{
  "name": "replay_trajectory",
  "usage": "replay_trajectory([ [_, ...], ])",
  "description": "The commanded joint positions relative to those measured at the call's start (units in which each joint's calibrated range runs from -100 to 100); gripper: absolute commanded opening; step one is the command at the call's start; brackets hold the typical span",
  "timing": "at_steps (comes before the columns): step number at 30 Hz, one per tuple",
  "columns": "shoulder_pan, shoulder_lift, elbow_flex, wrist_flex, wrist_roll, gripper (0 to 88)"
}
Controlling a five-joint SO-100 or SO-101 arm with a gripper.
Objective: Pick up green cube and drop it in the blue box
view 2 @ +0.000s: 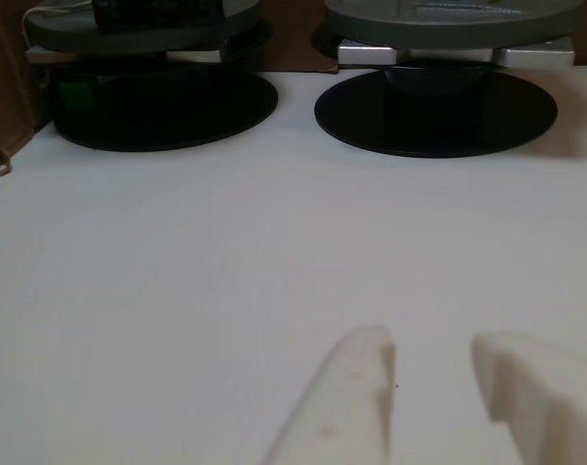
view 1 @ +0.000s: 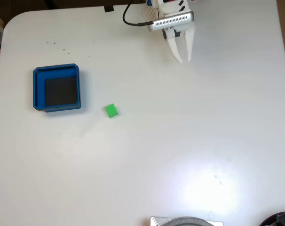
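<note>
In the fixed view the green cube [view 1: 111,110] lies on the white table, a little to the right of the blue box [view 1: 57,87], whose dark floor holds nothing. My white gripper [view 1: 185,59] hangs near the table's top edge, far up and to the right of the cube. Its two fingers stand slightly apart with nothing between them. The other view looks along the table from the arm, with the gripper [view 2: 432,354] at the bottom edge and a clear gap between the fingertips [view 2: 366,349].
Two round black bases [view 2: 435,111] on stands sit at the far edge in the other view. A grey round object [view 1: 186,221] pokes in at the bottom edge of the fixed view. A black cable [view 1: 131,19] runs to the arm.
</note>
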Motion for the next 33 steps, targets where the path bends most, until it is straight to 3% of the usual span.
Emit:
replay_trajectory([
  [1, -0.5, -0.1, 0.4, -0.8, 0.0, 2.3],
  [21, -0.2, 0.2, 0.4, -0.8, 0.2, 2.3],
  [33, 9.1, 0.3, 0.4, -0.8, 0.2, 2.3],
])
